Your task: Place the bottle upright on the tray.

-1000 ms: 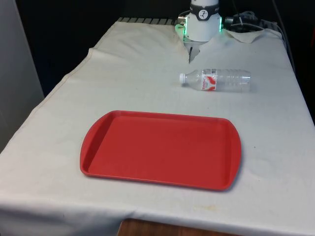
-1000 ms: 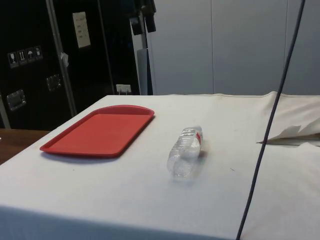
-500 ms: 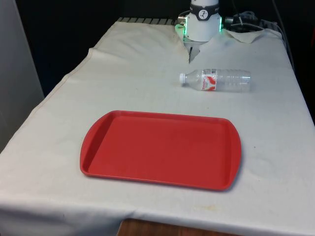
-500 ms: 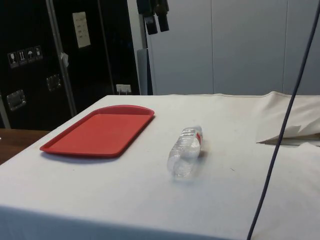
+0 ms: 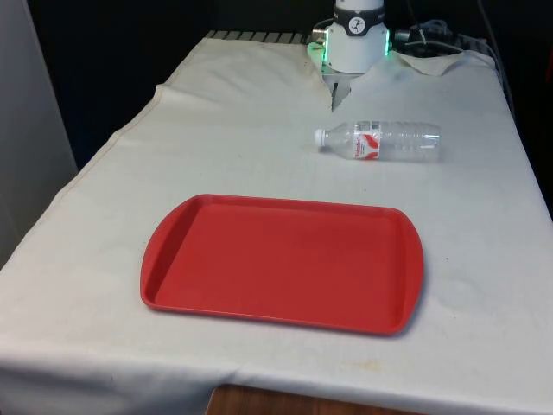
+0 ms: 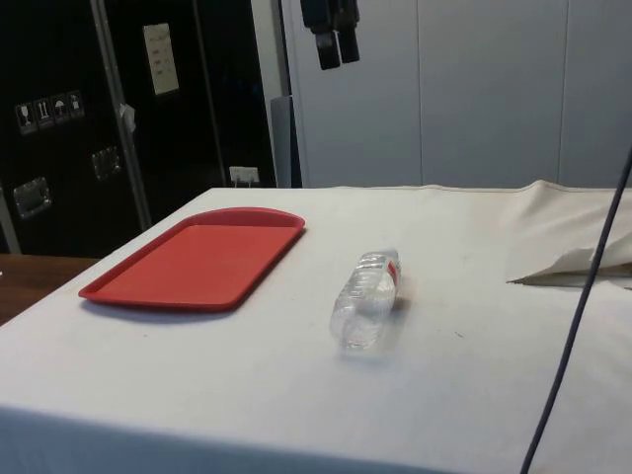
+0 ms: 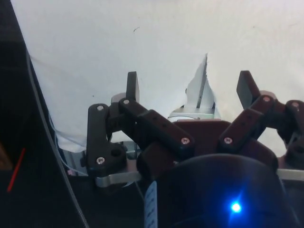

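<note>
Lying flat on the white cloth (image 5: 225, 130), the red tray (image 5: 281, 262) takes the near middle of the table in the front view, its long sides running across the picture and its inside bare. In the side view the tray (image 6: 197, 259) sits toward the picture's left, close to the table's edge there, with dark cabinets (image 6: 99, 118) behind it.

Further along, toward the front view's right and beyond the tray, the bottle (image 5: 380, 141) lies on its side on the cloth, well apart from the tray's far rim. It is clear plastic with a white cap (image 5: 320, 136) that points toward the front view's left, and a red-and-white label wraps the body just behind the neck. In the side view the bottle (image 6: 366, 299) rests to the right of the tray, its base toward the camera and its label end farther off. Nothing touches it.

The gripper (image 6: 332, 44) hangs high at the top of the side view, over the stretch between tray and bottle and far above both. In the wrist view the gripper (image 7: 187, 88) has its two black fingers (image 7: 132, 87) spread wide apart, with white cloth and a torn gap showing grey metal between them; it has hold of nothing.

A dark cable (image 6: 583, 296) crosses the side view's right edge.
</note>
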Controlling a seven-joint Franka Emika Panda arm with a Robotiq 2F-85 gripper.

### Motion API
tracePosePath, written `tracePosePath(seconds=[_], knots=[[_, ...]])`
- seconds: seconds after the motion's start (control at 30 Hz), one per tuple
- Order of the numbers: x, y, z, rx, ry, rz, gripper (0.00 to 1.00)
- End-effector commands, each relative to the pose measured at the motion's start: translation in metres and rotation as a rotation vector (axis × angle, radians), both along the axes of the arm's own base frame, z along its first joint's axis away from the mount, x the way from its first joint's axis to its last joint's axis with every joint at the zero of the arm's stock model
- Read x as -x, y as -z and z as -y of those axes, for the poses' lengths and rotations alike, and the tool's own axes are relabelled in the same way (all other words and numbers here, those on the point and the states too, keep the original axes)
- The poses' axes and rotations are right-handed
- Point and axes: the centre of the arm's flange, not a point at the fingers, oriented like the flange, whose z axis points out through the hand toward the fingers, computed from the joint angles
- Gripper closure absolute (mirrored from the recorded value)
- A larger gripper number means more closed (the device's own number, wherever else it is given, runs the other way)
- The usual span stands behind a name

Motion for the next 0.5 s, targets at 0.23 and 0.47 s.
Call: tracePosePath(seconds=[0.23,0.47], knots=[[0.015,0.003,-0.009,0.009,0.019,0.015,0.0],[0.015,0.007,-0.013,0.011,0.04,0.047,0.0]])
